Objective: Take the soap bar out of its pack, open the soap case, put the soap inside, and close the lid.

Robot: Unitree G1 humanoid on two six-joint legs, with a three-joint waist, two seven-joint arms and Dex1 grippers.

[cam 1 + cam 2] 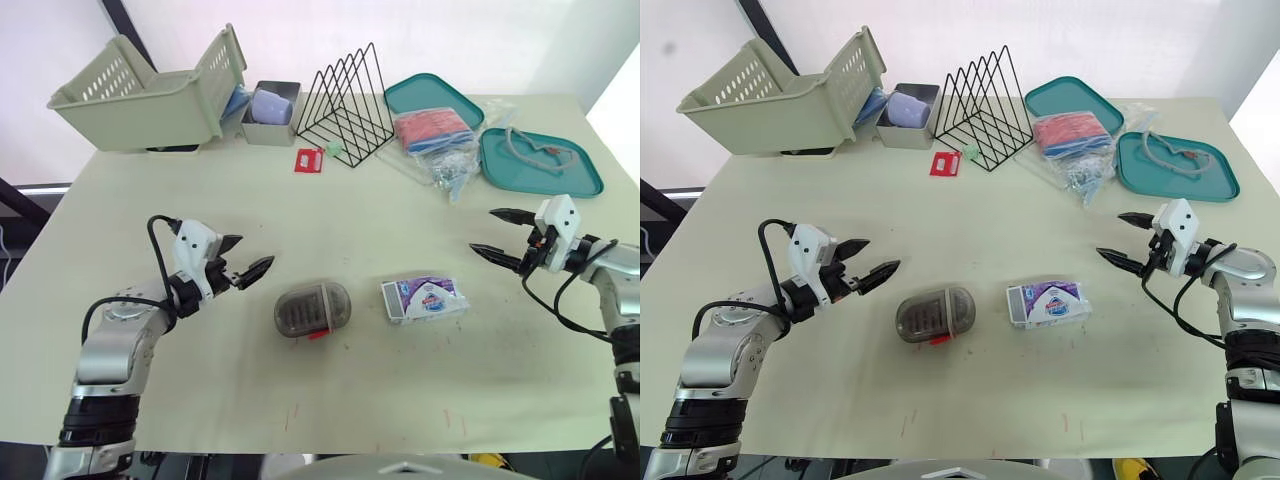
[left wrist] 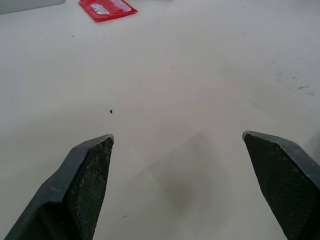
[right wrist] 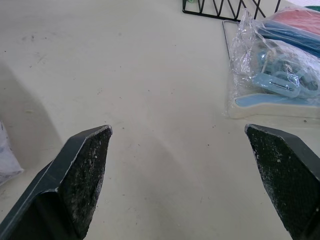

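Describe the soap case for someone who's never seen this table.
Start at the pale table and look at its near half, in front of the black wire rack. Two small items lie side by side there; the soap case is the one on the robot's left. It is a smoky grey see-through oval, while its neighbour, the soap pack, is a white and purple printed box.

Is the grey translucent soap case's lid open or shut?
Shut: the grey translucent oval soap case lies as one closed shell, no lid raised.
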